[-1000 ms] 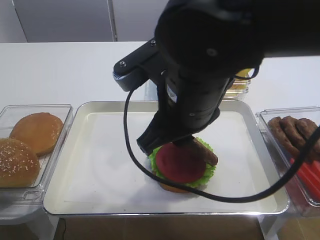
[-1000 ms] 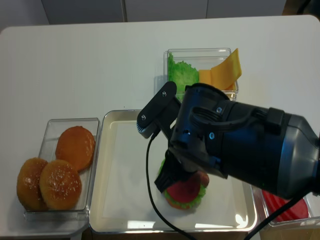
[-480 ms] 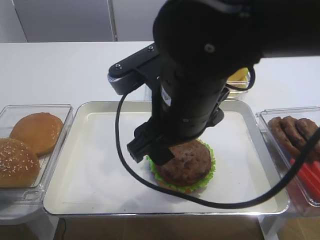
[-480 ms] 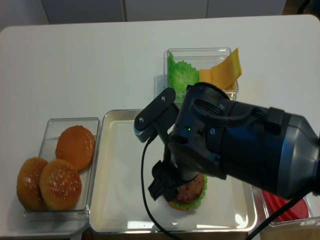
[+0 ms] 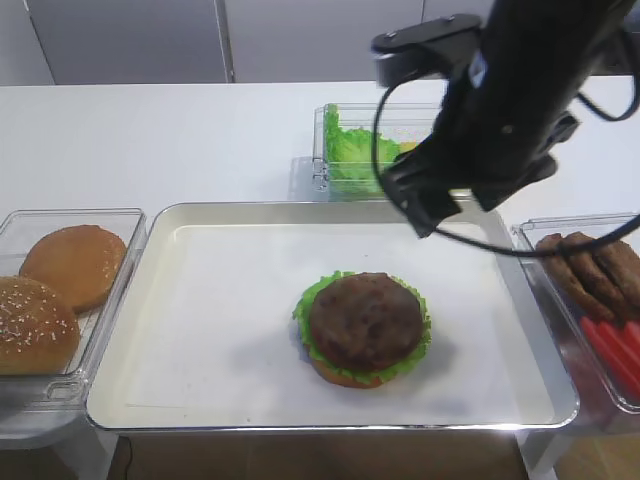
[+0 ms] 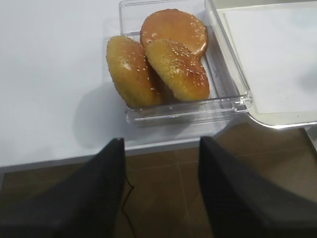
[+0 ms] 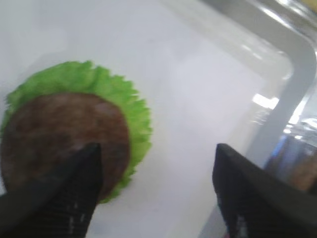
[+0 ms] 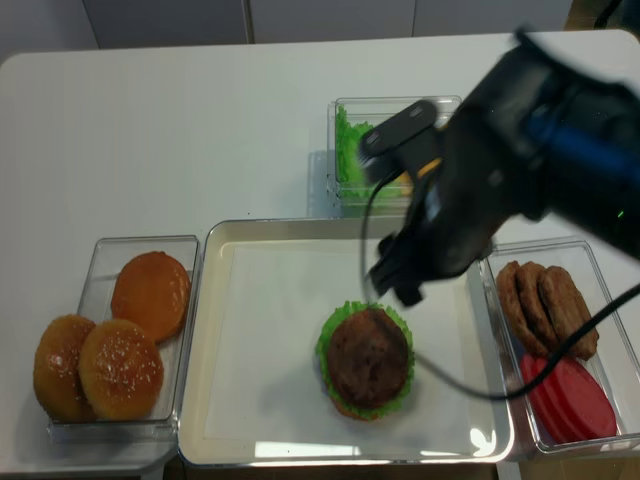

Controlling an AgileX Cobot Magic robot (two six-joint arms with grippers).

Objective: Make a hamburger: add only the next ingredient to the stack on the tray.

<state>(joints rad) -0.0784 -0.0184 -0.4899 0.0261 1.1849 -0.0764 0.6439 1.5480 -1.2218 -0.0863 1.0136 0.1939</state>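
The dark brown meat patty (image 5: 365, 320) (image 8: 368, 355) lies flat on top of the stack, with the frilly green lettuce (image 5: 312, 298) showing all round it and the bun base under that. The stack stands right of the middle of the silver tray (image 5: 200, 330) (image 8: 260, 340). My right gripper (image 7: 156, 151) is open and empty, lifted above the tray's paper to the right of the patty (image 7: 59, 134). The right arm (image 5: 490, 110) (image 8: 470, 200) hangs over the tray's far right corner. My left gripper (image 6: 161, 148) is open and empty, off the table's front edge near the bun box.
A clear box of brown buns (image 5: 60, 285) (image 6: 168, 59) (image 8: 120, 335) sits left of the tray. A box with lettuce and cheese (image 5: 350, 150) (image 8: 350, 150) stands behind it. On the right, another box holds spare patties (image 5: 590, 265) (image 8: 545, 300) and red tomato slices (image 8: 565, 400).
The right gripper opened and let the patty go onto the stack over the tomato slice. It then rose and drew back to the right, uncovering the stack.
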